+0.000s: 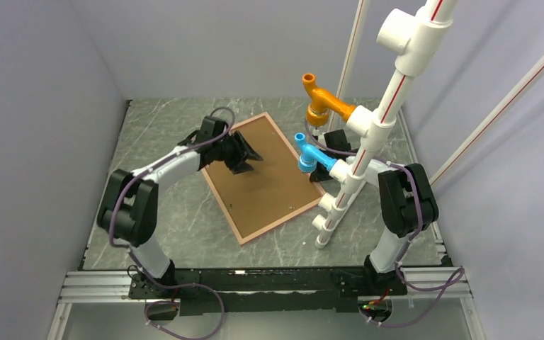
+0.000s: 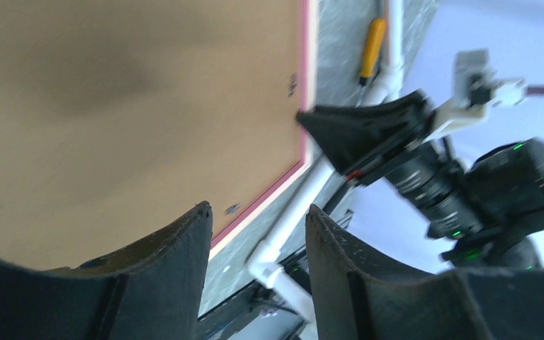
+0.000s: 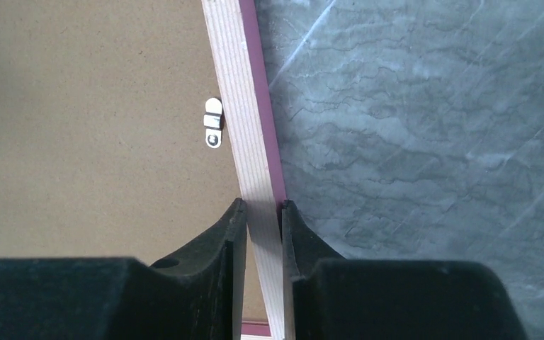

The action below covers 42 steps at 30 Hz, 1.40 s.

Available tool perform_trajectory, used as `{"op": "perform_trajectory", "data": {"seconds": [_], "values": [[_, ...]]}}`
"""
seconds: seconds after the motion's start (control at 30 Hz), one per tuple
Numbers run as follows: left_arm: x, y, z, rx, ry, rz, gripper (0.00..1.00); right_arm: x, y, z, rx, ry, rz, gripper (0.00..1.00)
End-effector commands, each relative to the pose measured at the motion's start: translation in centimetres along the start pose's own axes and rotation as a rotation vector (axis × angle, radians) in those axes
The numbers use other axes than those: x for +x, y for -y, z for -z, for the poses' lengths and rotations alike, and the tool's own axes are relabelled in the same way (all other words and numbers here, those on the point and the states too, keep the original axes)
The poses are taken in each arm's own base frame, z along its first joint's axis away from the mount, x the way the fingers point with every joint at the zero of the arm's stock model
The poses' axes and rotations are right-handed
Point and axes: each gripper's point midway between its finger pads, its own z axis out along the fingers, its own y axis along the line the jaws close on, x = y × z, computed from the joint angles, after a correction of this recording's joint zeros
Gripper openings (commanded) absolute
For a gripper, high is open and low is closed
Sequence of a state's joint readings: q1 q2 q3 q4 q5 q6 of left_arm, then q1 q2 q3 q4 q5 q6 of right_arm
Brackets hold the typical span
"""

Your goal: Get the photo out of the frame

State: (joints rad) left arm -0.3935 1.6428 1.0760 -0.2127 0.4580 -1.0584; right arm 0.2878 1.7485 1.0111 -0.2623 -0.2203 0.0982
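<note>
We find the frame (image 1: pixel 281 218) lying back side up on the table (image 1: pixel 163 212), turned at an angle to the table's edges, with the brown backing board (image 1: pixel 265 184) filling it. The photo is not visible in any view. We judge it to lie face down beneath that board.

The right gripper (image 3: pixel 262 209) stands at the frame's right-hand rail, partly screened from above by the white pipe stand (image 1: pixel 354 177). Its own camera shows the jaws drawn narrow across the rail's width, one finger on the board side and one on the table side, both apparently touching the wood. The rail's long axis runs straight away from the claw, slightly slanted, so the pinch is square across it. A small metal turn clip (image 3: pixel 213 122) sits on the board just inside the rail, a little ahead of the fingers (it appears to lie over the board's margin).

The left gripper (image 2: pixel 256 212) is over the middle of the board, jaws partly apart with nothing between them. It does not touch the board.

The right arm is the one on the frame. In our judgement the coming move turns on that cross-rail hold, with the clips in view already turned clear of the rails so the board and photo can come out.
</note>
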Motion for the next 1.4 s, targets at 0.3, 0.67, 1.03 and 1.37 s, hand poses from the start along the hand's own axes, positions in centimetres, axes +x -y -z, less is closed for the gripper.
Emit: {"op": "perform_trajectory", "data": {"seconds": [0.3,0.67,1.03,1.37], "values": [[-4.9,6.9,-6.6,-0.078,-0.05,0.154,0.53,-6.5,-4.8,4.9,-0.139,0.263,0.142,0.0],[-5.1,7.4,-8.7,-0.246,0.022,0.2,0.51,-7.1,-7.6,7.1,-0.171,0.327,0.227,0.0],[-5.4,7.2,-8.4,-0.322,0.05,0.12,0.48,-6.6,-8.3,8.2,-0.181,0.359,0.298,0.0],[-6.1,8.0,-8.4,-0.266,0.09,-0.029,0.48,-5.5,-10.8,9.6,-0.268,0.378,0.36,0.0]]}}
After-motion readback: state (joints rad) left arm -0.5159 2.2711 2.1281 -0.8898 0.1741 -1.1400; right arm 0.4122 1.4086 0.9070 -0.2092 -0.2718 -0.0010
